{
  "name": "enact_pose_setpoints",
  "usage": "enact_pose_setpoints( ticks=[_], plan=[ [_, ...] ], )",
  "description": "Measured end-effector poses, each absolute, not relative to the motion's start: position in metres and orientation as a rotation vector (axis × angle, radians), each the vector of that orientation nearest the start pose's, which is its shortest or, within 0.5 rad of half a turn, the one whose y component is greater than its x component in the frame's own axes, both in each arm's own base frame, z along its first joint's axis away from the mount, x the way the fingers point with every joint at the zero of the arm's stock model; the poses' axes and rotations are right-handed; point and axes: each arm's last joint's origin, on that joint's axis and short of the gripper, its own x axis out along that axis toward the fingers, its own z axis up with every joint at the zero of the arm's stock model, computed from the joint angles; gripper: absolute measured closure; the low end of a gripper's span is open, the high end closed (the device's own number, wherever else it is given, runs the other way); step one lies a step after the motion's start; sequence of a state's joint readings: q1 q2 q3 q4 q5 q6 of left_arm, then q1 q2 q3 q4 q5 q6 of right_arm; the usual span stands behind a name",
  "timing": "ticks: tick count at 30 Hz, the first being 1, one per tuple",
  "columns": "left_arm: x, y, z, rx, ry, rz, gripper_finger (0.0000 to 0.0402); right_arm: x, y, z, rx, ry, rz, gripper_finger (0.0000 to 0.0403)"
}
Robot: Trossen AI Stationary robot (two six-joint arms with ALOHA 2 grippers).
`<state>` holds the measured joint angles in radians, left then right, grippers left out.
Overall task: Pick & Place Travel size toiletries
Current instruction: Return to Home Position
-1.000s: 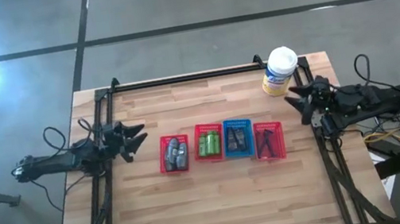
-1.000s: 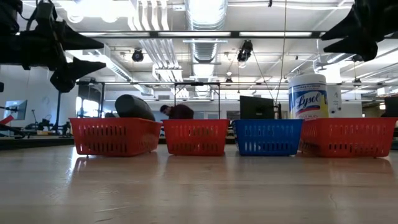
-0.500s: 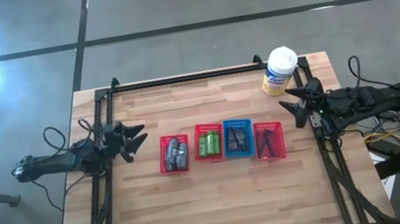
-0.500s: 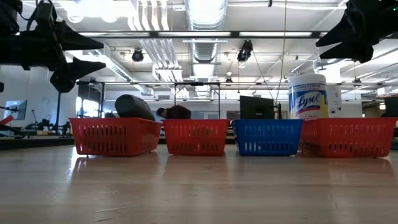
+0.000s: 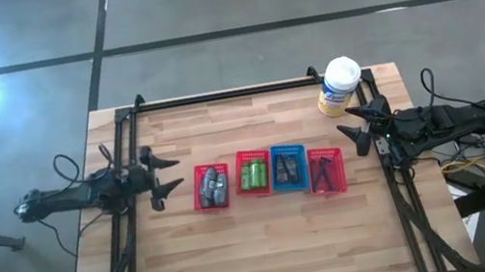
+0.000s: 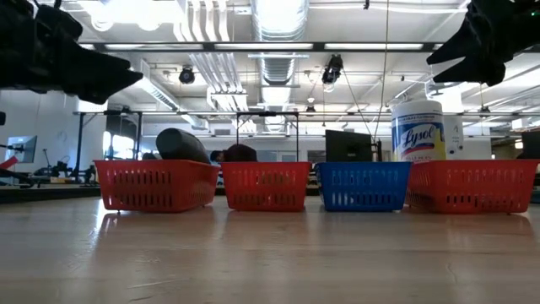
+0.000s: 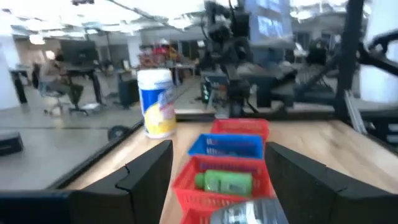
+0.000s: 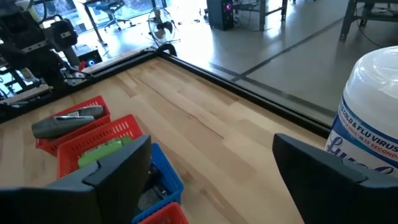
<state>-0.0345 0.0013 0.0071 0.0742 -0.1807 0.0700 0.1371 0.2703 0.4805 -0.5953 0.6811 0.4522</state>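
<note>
Four small mesh baskets stand in a row at mid-table. From the left, a red basket (image 5: 212,187) holds grey-silver tubes (image 8: 67,121). A second red basket (image 5: 253,173) holds green packs (image 7: 224,182). A blue basket (image 5: 289,168) holds dark items, and a third red basket (image 5: 325,172) holds slim black pieces. My left gripper (image 5: 167,178) hovers open just left of the row, above the table, pointing along it (image 7: 219,149). My right gripper (image 5: 352,135) hovers open just right of the row (image 8: 211,140).
A yellow canister with a white lid (image 5: 338,88) stands at the far right corner, close behind my right gripper. A black frame rail (image 5: 226,94) runs along the far edge. Bare wood (image 5: 261,250) lies between the baskets and the near edge.
My right gripper has moved a little toward the table's left, nearer the rightmost red basket, then held still. My left gripper has rolled about its own axis in the last half second, so its two fingers now show spread side by side from above. The baskets have stayed put.
</note>
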Motion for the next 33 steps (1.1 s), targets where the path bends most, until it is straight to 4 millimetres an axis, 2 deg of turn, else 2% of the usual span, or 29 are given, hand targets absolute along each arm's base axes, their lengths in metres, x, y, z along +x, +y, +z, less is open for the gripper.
enact_pose_setpoints(
  ticks=[6,14,33],
  plan=[
    [0.0969,0.0045,0.1696,-0.008,-0.046,0.161,0.0142,0.0781,-0.0076,0.2499,0.282,0.228,-0.605,0.0055],
    [0.097,0.0049,0.17,-0.014,-0.047,0.165,0.0142,0.0781,-0.0076,0.2499,0.282,0.228,-0.605,0.0042],
    [0.0969,0.0049,0.1705,-0.016,-0.048,0.165,0.0142,0.078,-0.0076,0.2499,0.282,0.228,-0.605,0.0097]
  ],
)
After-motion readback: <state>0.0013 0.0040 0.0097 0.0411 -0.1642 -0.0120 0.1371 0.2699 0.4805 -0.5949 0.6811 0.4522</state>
